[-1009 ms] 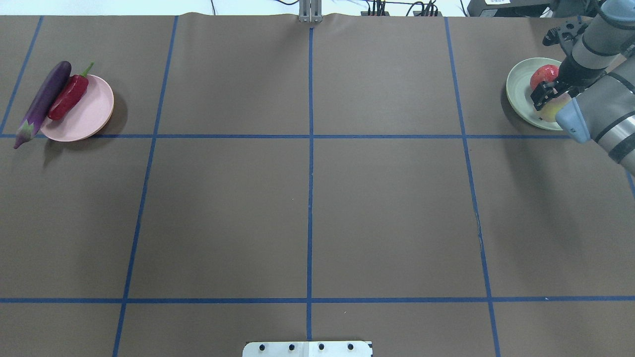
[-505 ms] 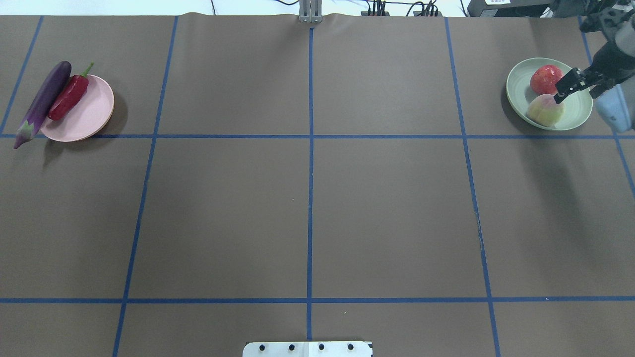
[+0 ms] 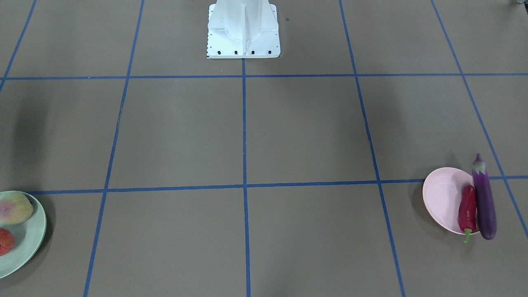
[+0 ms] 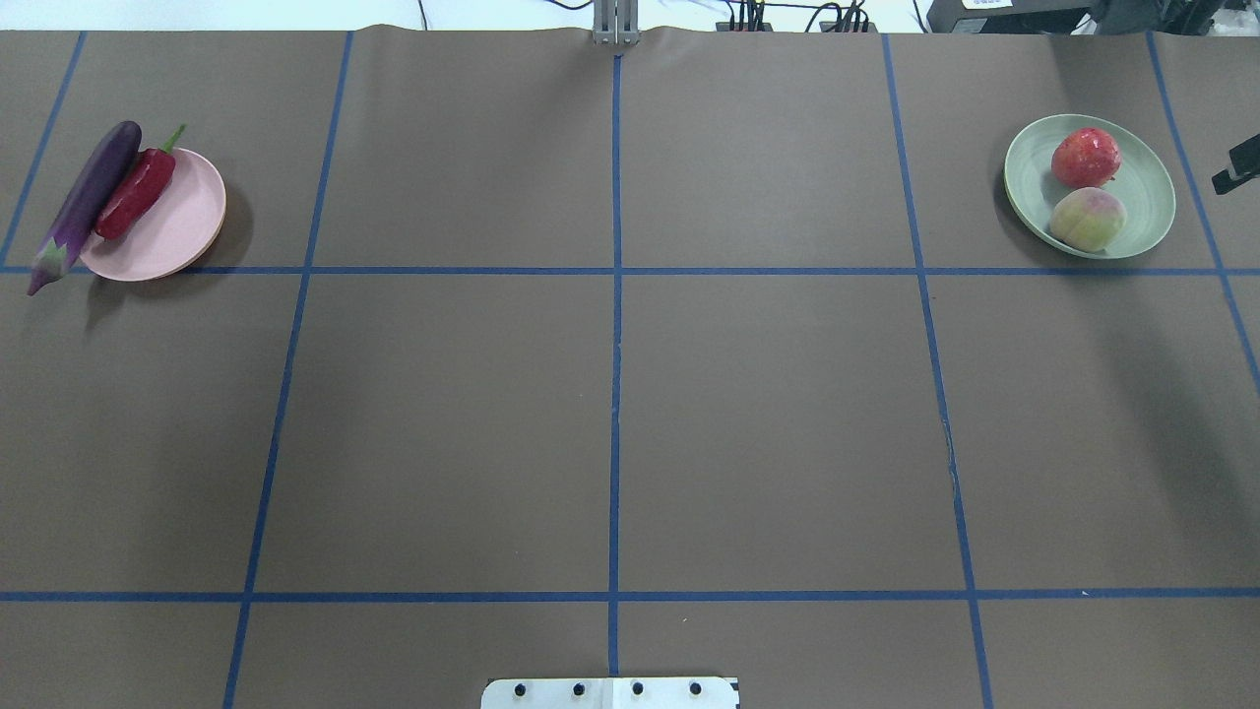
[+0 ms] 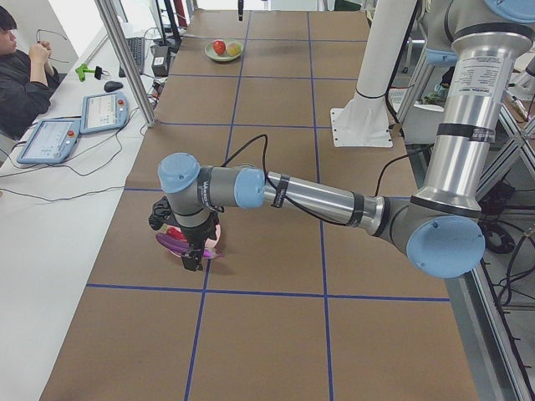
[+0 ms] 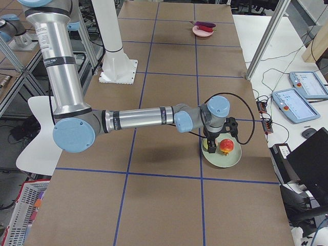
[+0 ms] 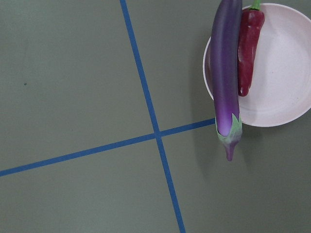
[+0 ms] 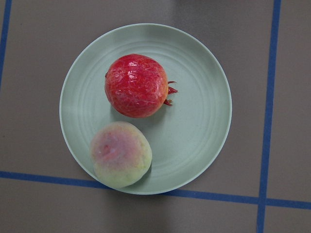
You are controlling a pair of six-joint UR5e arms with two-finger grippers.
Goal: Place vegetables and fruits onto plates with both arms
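The pale pink plate (image 4: 172,231) sits at the far left, at the right in the front view (image 3: 441,198). The red chili (image 4: 138,192) lies on it. The purple eggplant (image 4: 87,197) lies along its outer rim, with the cap end hanging over the table (image 7: 227,131). The mint green plate (image 4: 1142,202) at the far right holds the red fruit (image 4: 1086,158) and the pale yellow-green fruit (image 4: 1088,219), both free (image 8: 121,154). Only a black tip of my right gripper (image 4: 1238,169) shows. My left gripper (image 5: 193,257) hovers over the pink plate. Both grippers are open.
The brown table (image 4: 610,414) carries a grid of blue tape lines. The white robot base (image 3: 243,29) stands at the near middle edge. Cables and boxes (image 4: 787,20) line the far edge. A seated operator (image 5: 21,75) and tablets are beside the table.
My right arm has drawn back to the right, off the green plate and almost out of the overhead view. The pale fruit it covered now lies uncovered on the plate.
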